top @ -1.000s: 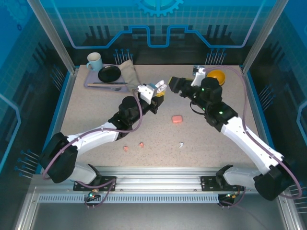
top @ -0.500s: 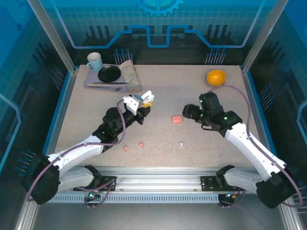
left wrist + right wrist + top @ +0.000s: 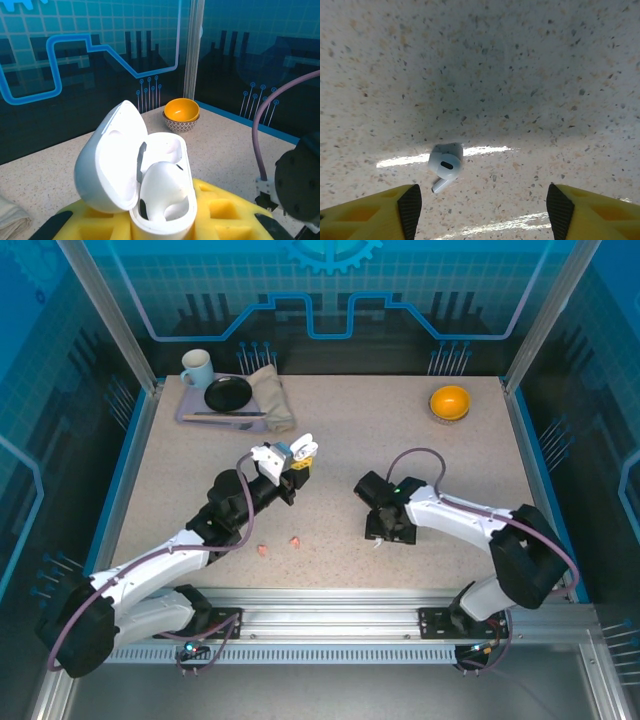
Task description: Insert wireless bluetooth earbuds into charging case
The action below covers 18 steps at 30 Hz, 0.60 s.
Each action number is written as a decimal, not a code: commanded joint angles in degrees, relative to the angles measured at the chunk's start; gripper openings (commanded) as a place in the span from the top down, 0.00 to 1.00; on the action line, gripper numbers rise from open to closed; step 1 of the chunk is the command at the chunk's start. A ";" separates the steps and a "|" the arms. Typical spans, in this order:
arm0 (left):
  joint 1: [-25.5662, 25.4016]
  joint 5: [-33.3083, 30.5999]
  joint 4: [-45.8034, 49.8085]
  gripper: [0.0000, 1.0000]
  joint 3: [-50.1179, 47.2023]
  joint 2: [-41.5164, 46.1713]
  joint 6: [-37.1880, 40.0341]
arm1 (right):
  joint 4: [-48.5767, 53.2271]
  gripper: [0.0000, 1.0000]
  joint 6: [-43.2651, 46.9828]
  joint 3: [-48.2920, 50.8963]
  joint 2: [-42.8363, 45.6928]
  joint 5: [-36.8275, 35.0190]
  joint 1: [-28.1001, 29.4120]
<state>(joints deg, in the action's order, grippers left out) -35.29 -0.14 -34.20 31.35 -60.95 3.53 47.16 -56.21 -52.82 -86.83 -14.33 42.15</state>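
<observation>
Speckled tabletop (image 3: 400, 440): left tool (image 3: 300, 458) clamps the open white case (image 3: 160, 200), right tool (image 3: 480, 210) gapes over a white earbud (image 3: 445, 167).

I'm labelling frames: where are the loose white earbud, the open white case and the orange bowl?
white earbud (image 3: 446, 165), right wrist view, rounded head.
open white case (image 3: 106, 170), left wrist view, inside of lid.
orange bowl (image 3: 181, 109), left wrist view, inner wall.
</observation>
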 commanded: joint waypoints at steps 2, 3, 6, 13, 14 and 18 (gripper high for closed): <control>0.48 1.53 -2.96 1.00 -1.24 0.74 0.86 | 1.28 0.33 -3.94 -3.04 -3.29 -2.20 2.00; 0.48 1.64 -3.19 1.00 -1.38 0.68 0.82 | 0.90 0.34 -4.21 -3.39 -4.04 -2.12 2.17; 0.48 1.64 -3.68 1.00 -1.82 0.74 0.77 | -0.18 0.39 -4.51 -4.41 -6.24 -1.44 2.32; 0.51 1.47 -4.08 1.00 -2.52 1.29 0.69 | -1.60 0.47 -4.57 -4.19 -8.43 -0.48 2.41; 0.52 1.35 -4.20 1.00 -2.64 1.28 0.69 | -1.86 0.47 -4.61 -3.82 -8.45 -0.36 2.44; 0.55 1.36 -4.39 1.00 -2.70 1.36 0.69 | -3.55 0.49 -4.87 -2.34 -8.53 0.00 2.42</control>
<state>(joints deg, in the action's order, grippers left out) -35.18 0.32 -35.88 29.04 -60.77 3.51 44.38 -59.81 -56.21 -94.74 -14.52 43.86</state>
